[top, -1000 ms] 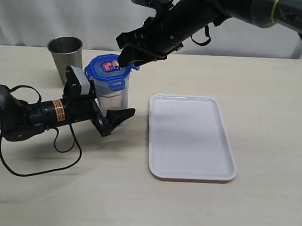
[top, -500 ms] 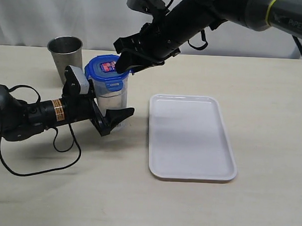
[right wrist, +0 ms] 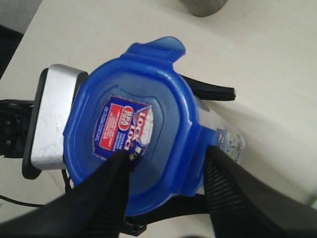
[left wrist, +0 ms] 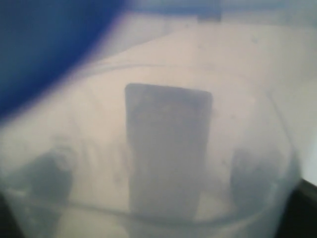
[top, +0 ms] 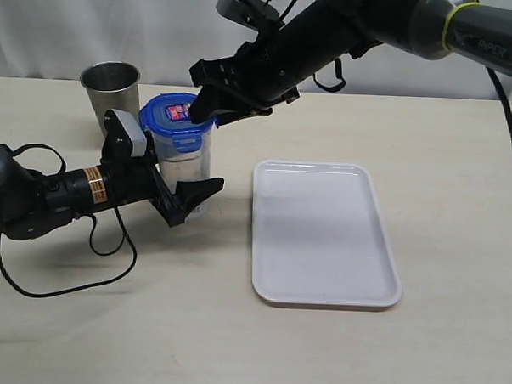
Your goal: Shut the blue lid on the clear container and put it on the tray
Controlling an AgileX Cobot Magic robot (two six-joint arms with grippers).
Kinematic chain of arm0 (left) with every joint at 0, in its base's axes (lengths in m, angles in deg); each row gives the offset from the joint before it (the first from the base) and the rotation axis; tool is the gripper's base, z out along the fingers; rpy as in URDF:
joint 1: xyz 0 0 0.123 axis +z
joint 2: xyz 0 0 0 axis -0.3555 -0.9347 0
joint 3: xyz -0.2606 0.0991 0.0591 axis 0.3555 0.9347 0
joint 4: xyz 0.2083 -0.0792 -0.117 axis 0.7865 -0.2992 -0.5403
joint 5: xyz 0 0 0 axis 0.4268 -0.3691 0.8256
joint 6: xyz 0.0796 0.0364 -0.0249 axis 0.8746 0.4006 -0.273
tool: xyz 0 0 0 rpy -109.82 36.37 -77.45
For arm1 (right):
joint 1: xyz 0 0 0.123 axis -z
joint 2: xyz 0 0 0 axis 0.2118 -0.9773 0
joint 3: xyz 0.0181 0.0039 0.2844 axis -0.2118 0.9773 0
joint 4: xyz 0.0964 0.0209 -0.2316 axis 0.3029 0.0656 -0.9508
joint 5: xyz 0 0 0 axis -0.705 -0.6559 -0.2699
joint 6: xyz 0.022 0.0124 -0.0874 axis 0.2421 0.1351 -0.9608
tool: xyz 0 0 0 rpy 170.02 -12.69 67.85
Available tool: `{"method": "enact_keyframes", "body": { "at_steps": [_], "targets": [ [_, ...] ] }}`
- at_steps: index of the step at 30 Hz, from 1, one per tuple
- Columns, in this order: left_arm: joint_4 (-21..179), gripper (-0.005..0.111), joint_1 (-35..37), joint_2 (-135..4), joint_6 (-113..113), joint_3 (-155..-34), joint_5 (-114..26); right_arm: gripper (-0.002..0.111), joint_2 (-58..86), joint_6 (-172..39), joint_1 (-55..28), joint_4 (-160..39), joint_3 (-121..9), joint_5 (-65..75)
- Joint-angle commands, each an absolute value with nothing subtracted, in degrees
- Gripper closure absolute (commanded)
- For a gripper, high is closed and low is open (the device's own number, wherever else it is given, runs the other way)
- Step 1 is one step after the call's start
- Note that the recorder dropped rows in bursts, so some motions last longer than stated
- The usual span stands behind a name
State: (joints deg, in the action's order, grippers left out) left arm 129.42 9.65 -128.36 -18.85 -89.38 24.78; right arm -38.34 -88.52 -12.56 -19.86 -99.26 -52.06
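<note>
Left pincer (top: 191, 187) grips clear container (top: 186, 165); right pincer (top: 207, 112) (seemingly) straddles lid (top: 174, 125) edge.

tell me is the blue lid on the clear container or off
On: the blue lid sits atop the clear container, one flap jutting outward.

The left hand (top: 185, 189) clasps the clear container (top: 187, 165) near its base. The right hand (top: 210, 107) touches the blue lid (top: 174, 122) atop it, and the tray (top: 322, 237) lies beside them.
</note>
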Motion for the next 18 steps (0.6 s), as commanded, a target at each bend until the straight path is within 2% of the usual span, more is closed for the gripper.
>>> {"method": "enact_keyframes", "body": {
  "at_steps": [1, 3, 7, 12, 13, 16, 18],
  "targets": [
    [130.68, 0.017, 9.07, -128.38, -19.02, -89.81, 25.0, 0.075, -41.93, -89.01, -14.62, -17.08, -98.79, -56.83],
    [130.83, 0.017, 9.07, -128.38, -19.15, -89.81, 25.11, 0.08, -42.93, -90.9, -14.51, -14.51, -98.79, -57.97],
    [132.14, 0.017, 9.07, -128.38, -19.15, -89.81, 25.65, 0.08, -44.3, -94.18, -14.51, -6.79, -98.79, -59.71],
    [132.38, 0.017, 9.07, -128.38, -19.42, -89.81, 25.65, 0.079, -45.49, -93.98, -14.26, -6.46, -99.3, -60.77],
    [132.26, 0.019, 9.07, -128.38, -19.42, -89.81, 25.65, 0.076, -45.49, -92.84, -14.03, -8.03, -100.07, -61.18],
    [132.26, 0.031, 9.07, -128.38, -19.42, -89.81, 25.65, 0.058, -45.49, -88.41, -13.2, -13.41, -102.24, -62.07],
    [132.26, 0.036, 9.07, -128.38, -19.42, -89.81, 25.65, 0.051, -45.49, -88.4, -12.54, -13.66, -102.95, -63.41]
  ]
}}
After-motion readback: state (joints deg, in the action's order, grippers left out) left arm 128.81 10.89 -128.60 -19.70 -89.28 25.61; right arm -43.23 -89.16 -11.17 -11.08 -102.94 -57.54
